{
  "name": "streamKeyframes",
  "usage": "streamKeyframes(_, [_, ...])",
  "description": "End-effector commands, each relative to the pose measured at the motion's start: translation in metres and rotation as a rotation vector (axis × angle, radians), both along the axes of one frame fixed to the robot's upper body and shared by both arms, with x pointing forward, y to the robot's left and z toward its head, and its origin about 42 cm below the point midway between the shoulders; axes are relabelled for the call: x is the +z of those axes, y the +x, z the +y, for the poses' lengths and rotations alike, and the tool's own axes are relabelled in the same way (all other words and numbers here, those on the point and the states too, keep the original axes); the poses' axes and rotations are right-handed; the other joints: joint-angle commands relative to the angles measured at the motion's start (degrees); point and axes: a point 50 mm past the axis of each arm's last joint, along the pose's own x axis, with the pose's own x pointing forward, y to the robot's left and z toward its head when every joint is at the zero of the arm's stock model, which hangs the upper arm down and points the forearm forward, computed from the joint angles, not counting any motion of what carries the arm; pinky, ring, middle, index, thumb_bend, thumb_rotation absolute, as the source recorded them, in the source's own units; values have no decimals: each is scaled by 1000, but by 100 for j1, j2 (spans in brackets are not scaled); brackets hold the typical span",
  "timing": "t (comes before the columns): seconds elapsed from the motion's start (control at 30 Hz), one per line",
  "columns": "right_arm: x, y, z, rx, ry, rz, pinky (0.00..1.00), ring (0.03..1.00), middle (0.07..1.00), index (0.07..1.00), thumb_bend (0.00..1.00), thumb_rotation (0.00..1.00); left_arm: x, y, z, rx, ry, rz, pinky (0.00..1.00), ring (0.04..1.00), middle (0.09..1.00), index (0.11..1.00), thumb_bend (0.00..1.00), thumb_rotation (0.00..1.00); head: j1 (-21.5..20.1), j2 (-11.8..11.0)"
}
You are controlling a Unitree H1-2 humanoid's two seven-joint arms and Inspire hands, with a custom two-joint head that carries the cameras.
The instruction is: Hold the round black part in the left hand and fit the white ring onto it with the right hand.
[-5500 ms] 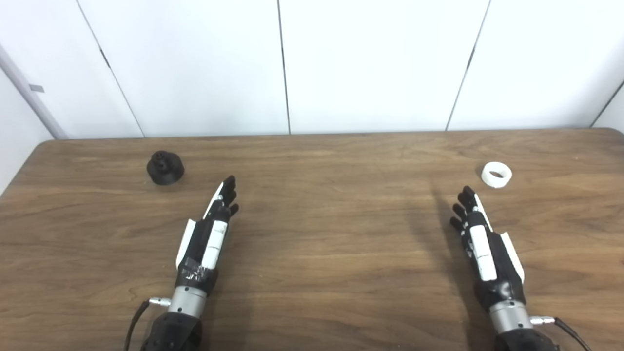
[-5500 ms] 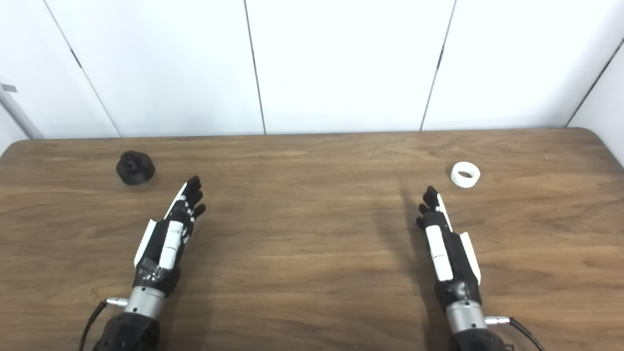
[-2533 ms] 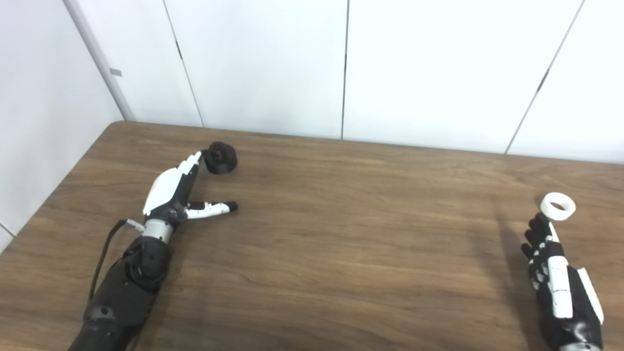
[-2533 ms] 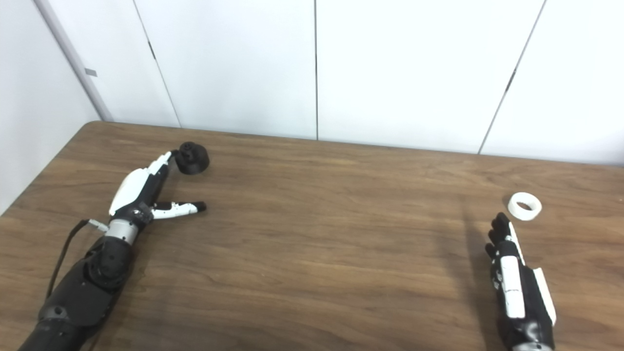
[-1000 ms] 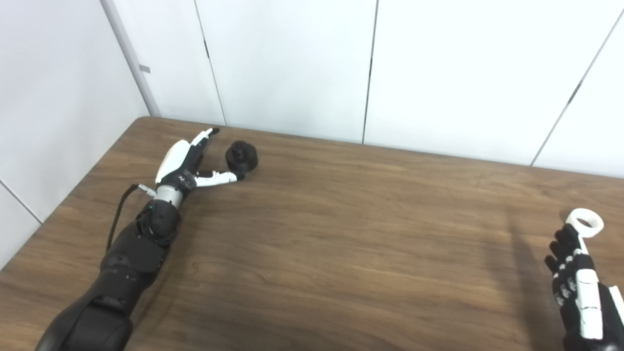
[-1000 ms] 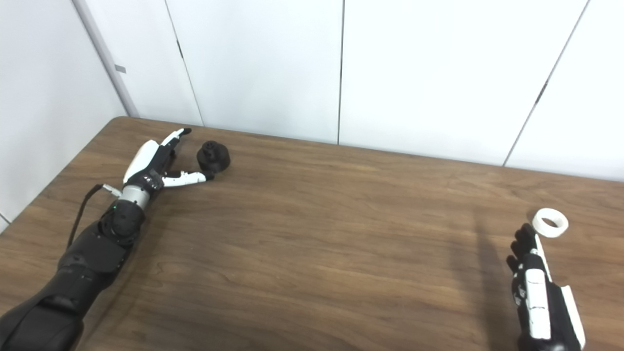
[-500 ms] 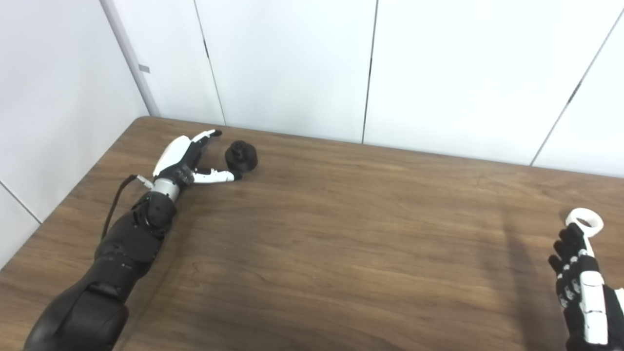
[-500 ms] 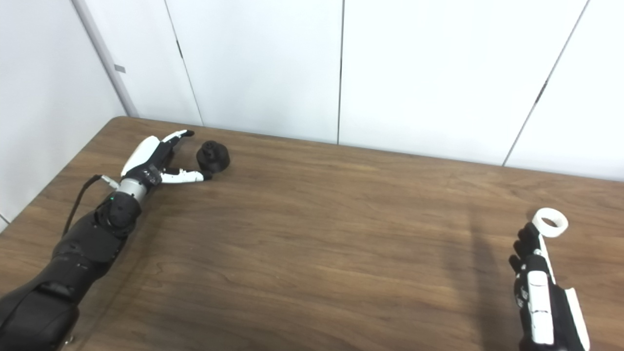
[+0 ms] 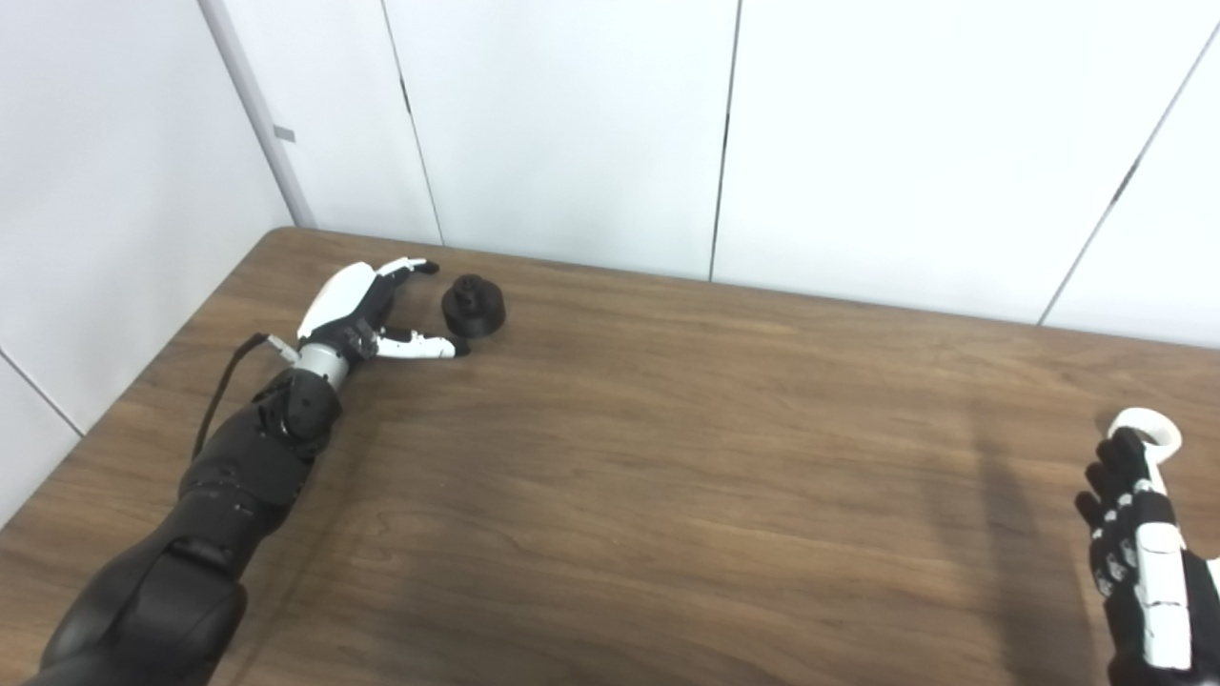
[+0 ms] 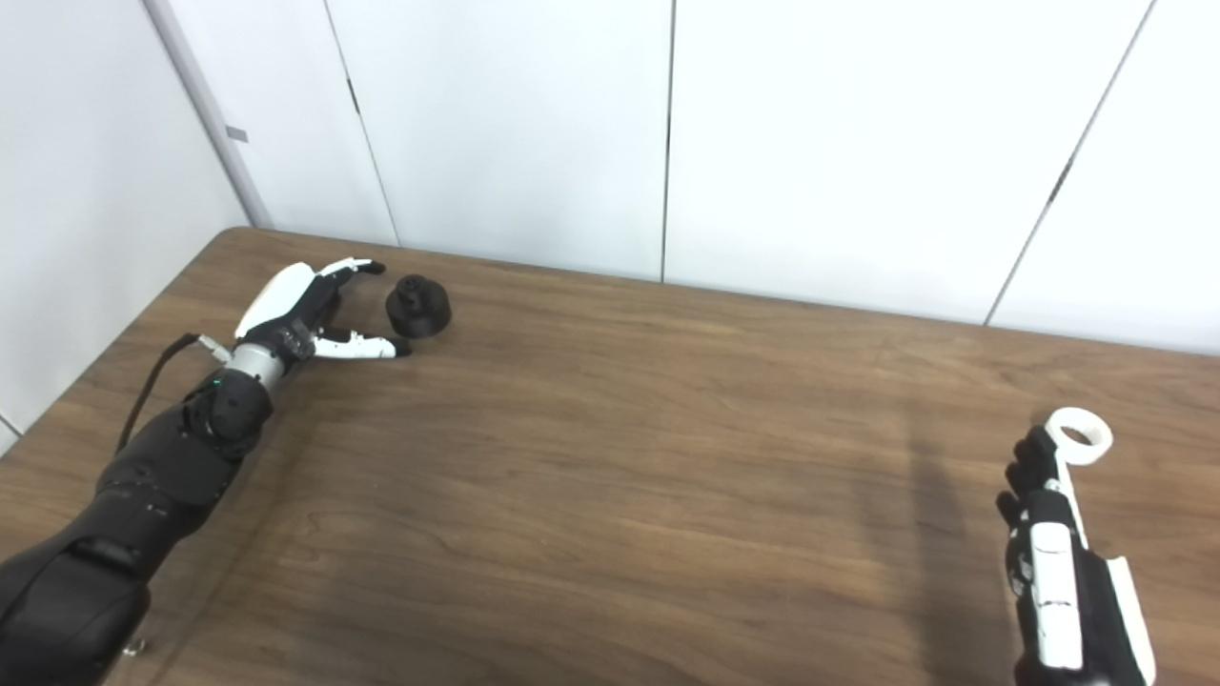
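Spread fingers [image 9: 419, 268] flank black part [image 9: 473, 306] ungrasped; right hand [image 10: 1063, 562] empty beside white ring [image 10: 1079, 435].

Both hands, the left hand [image 9: 357, 310] and right hand [image 10: 1063, 581], are black with white shell plates; a silver wrist collar and black cable sit behind the left hand.

Left hand [image 9: 357, 310]: your spread fingers and thumb flank the round black part [image 9: 473, 305] without touching it; the way in between them is clear.
Right hand [image 10: 1063, 572]: your fingertips reach just short of the white ring [image 10: 1078, 434].
Table [image 9: 667, 457]: bare wood between the hands.
Wall [image 9: 572, 124]: close behind the black part.
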Motion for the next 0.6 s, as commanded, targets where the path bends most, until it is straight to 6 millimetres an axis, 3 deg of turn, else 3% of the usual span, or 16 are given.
streamKeyframes(0.0, [17, 0, 4, 9, 1, -73, 1000, 1000, 1000, 1000, 206, 1000, 11, 7, 4, -6, 17, -1, 899, 940, 935, 848, 1000, 382, -7, 5])
streamKeyframes(0.23, [12, 0, 3, 2, -3, -73, 1000, 1000, 1000, 1000, 199, 1000, 9, 14, -6, -47, 24, 2, 911, 947, 932, 836, 1000, 379, -112, 23])
streamKeyframes(0.57, [6, -1, 1, 6, 1, -78, 1000, 1000, 1000, 1000, 281, 1000, 5, 22, -17, -71, 21, 14, 889, 940, 922, 820, 1000, 336, -247, 45])
